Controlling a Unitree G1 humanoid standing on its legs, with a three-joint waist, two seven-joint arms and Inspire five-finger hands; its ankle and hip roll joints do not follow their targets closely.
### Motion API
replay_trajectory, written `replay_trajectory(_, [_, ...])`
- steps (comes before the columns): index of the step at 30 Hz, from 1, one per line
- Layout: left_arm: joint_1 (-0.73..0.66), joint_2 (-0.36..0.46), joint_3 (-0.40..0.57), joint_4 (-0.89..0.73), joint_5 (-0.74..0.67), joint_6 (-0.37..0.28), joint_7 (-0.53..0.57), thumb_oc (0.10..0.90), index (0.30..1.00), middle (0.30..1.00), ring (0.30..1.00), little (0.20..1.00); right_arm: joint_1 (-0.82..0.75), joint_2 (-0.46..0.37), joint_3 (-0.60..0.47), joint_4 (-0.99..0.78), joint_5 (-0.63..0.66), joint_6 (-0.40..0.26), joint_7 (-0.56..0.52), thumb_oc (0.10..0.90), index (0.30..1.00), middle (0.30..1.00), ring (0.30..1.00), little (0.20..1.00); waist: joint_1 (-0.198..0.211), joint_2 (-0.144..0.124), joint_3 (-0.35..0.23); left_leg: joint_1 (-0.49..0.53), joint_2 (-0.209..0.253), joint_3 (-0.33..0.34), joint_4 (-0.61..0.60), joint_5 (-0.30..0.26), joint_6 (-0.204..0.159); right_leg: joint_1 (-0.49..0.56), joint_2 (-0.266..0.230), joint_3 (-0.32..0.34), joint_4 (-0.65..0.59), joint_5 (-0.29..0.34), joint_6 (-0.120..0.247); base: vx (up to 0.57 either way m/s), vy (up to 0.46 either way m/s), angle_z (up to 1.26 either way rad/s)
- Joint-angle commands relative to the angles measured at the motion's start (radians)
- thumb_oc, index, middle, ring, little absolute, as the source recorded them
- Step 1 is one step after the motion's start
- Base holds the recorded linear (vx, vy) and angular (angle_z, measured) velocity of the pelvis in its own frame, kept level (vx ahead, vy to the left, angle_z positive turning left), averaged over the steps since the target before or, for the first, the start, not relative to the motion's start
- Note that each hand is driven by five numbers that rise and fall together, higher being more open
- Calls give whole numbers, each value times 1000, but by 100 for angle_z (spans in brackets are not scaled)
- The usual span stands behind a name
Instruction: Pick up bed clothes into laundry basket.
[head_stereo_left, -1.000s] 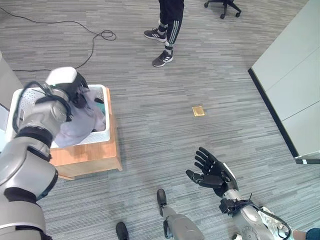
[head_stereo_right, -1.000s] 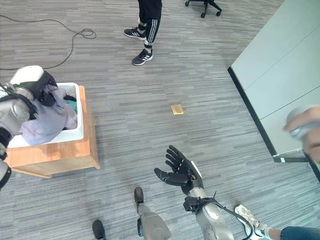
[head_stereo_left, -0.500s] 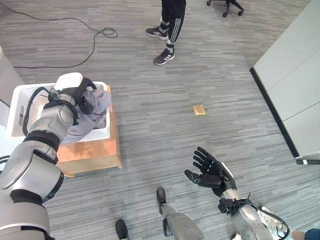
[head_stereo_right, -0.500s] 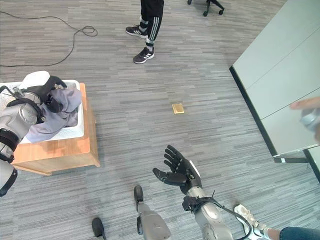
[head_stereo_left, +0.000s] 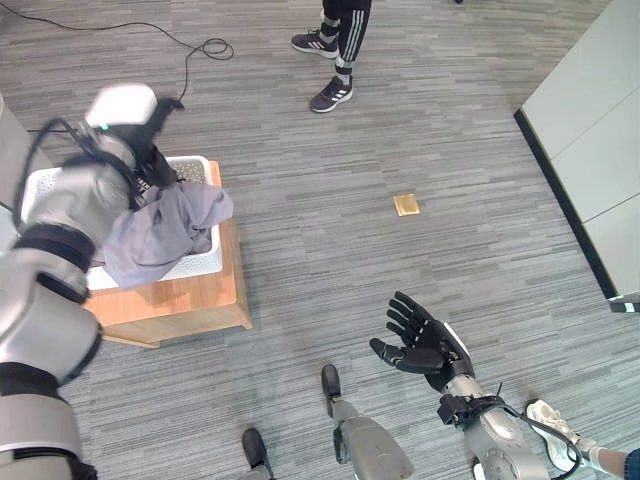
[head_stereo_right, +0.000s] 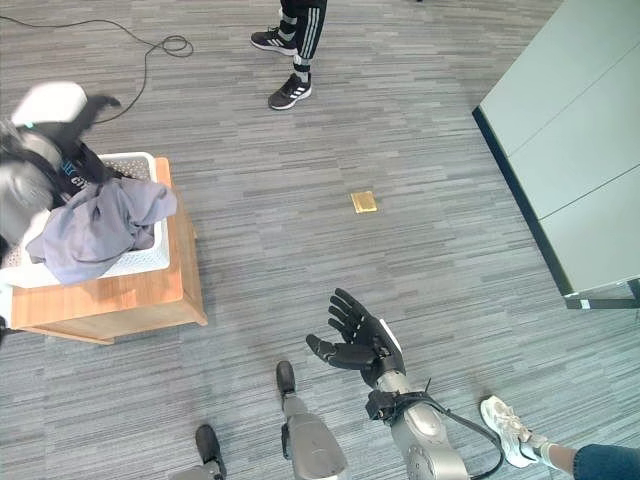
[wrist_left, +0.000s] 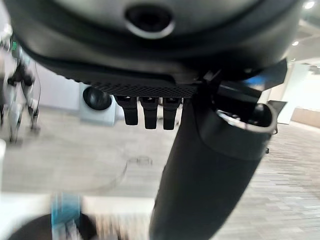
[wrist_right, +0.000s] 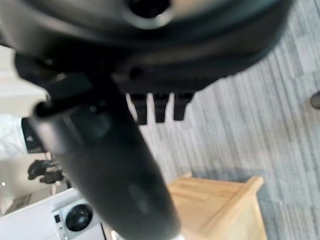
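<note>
Presently, the white laundry basket sits on top of a low wooden stand at the robot's left, its far rim close to the stand's back edge. A grey garment is heaped in the basket, with one fold draped over the rim on the side facing the open floor and hanging partly past it. The left hand is raised above the basket's far side, apart from the cloth; in its own wrist view the fingers hang straight and nothing lies between them and the thumb, so the hand is unclenched and empty. The right hand is held low in front of the robot, palm up, fingers spread wide, holding nothing. Between the stand and the right hand the grey carpet floor runs open, broken by a small tan floor plate set well apart from both. A pale partition with a dark base edge bounds the room on the robot's right, slanting away. A person's legs and shoes stand at the far side, well beyond the stand, and a black cable loops on the floor near them.
</note>
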Motion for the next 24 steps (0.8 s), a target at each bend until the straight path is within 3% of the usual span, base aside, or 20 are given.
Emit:
replay_trajectory(1, [-328, 119, -40, -21, -75, -47, 98, 800, 900, 900, 900, 900, 5, -46, -90, -95, 24, -89, 39, 800, 900, 900, 900, 900, 22, 49, -70, -36, 19, -39, 0, 12, -11, 155, -129, -66, 9, -159, 195, 61, -21, 4])
replay_trajectory(5, [-482, 242, -117, -122, -196, -89, 114, 800, 900, 900, 900, 900, 17, -50, -99, -64, 18, -80, 52, 800, 900, 900, 900, 900, 61, 86, -93, -25, 10, -62, 0, 13, -12, 184, -139, -93, 7, -168, 196, 49, -28, 13])
replay_trajectory(8, [-450, 303, -51, -246, -382, -138, 134, 800, 900, 900, 900, 900, 11, -36, -92, -54, 26, -75, 54, 800, 900, 900, 900, 900, 89, 96, -105, -19, 6, -81, 0, 14, -13, 209, -146, -115, 8, -176, 195, 33, -27, 24])
replay_trajectory(10, [-340, 341, 42, -371, -474, -168, 115, 800, 900, 900, 900, 900, 10, -33, -92, -51, 20, -74, 51, 800, 900, 900, 900, 900, 109, 107, -114, -16, 3, -101, 0, 16, -13, 225, -149, -130, 10, -183, 191, 21, -28, 28])
replay_trajectory(12, [-146, 378, 177, -545, -511, -197, 93, 800, 900, 900, 900, 900, 12, -12, -103, -46, 9, -77, 44, 800, 900, 900, 900, 900, 135, 102, -120, -13, -2, -120, 0, 16, -12, 244, -153, -145, 11, -190, 187, 3, -28, 46])
replay_trajectory(14, [142, 377, 385, -766, -572, -237, 41, 800, 900, 900, 900, 900, 12, 7, -123, -36, 0, -82, 35, 800, 900, 900, 900, 900, 163, 97, -121, -9, -6, -138, 0, 19, -12, 260, -155, -160, 12, -196, 181, -25, -17, 28])
replay_trajectory(15, [360, 345, 536, -869, -648, -259, -15, 800, 900, 900, 900, 900, 9, 20, -139, -40, -5, -85, 26, 800, 900, 900, 900, 900, 181, 94, -123, -7, -8, -145, 0, 19, -11, 266, -156, -166, 12, -200, 176, -28, -10, 24])
replay_trajectory(16, [403, 343, 578, -881, -645, -257, -16, 800, 900, 900, 900, 900, 9, 8, -135, -41, -4, -85, 26, 800, 900, 900, 900, 900, 175, 104, -124, -6, -8, -145, 0, 19, -11, 266, -155, -165, 13, -200, 176, -29, -3, 29])
replay_trajectory(17, [764, 219, 804, -1010, -752, -247, -105, 800, 900, 900, 900, 900, 2, 14, -146, -48, -16, -91, 11, 800, 900, 900, 900, 900, 188, 106, -128, 3, -11, -152, 0, 16, -10, 283, -157, -169, 13, -207, 170, -13, -4, 21])
replay_trajectory(18, [903, 145, 864, -1068, -800, -236, -159, 800, 900, 900, 900, 900, 8, 14, -152, -66, -33, -92, 2, 800, 900, 900, 900, 900, 183, 106, -132, 5, -12, -152, 0, 14, -8, 288, -158, -170, 13, -209, 166, -19, -5, 8])
replay_trajectory(19, [1057, 1, 913, -1109, -897, -220, -231, 800, 900, 900, 900, 900, 7, 14, -158, -84, -48, -92, -5, 800, 900, 900, 900, 900, 180, 103, -133, 12, -14, -155, 0, 11, -5, 295, -158, -171, 15, -213, 163, -1, 1, 7])
replay_trajectory(20, [1130, -110, 918, -1140, -938, -195, -254, 800, 900, 900, 900, 900, -1, 15, -161, -88, -51, -93, -10, 800, 900, 900, 900, 900, 180, 99, -137, 14, -16, -158, 0, 8, -2, 297, -159, -170, 17, -215, 158, -4, 1, 4])
replay_trajectory(21, [1207, -275, 907, -1133, -1014, -169, -268, 800, 900, 900, 900, 900, 0, 32, -157, -104, -49, -100, -16, 800, 900, 900, 900, 900, 178, 94, -136, 20, -18, -159, 0, 5, 2, 301, -160, -170, 20, -217, 154, -4, 12, 12])
replay_trajectory(23, [1318, -432, 872, -1108, -946, -148, -253, 800, 900, 900, 900, 900, 7, 47, -159, -100, -75, -97, -29, 800, 900, 900, 900, 900, 183, 87, -139, 25, -20, -162, 0, 3, 10, 304, -162, -166, 25, -221, 147, -14, 14, 6])
replay_trajectory(24, [1367, -512, 867, -1080, -1009, -126, -265, 800, 900, 900, 900, 900, 14, 55, -155, -105, -78, -93, -23, 800, 900, 900, 900, 900, 186, 86, -142, 30, -21, -163, 0, 0, 15, 309, -163, -166, 28, -225, 144, 0, 0, 0])
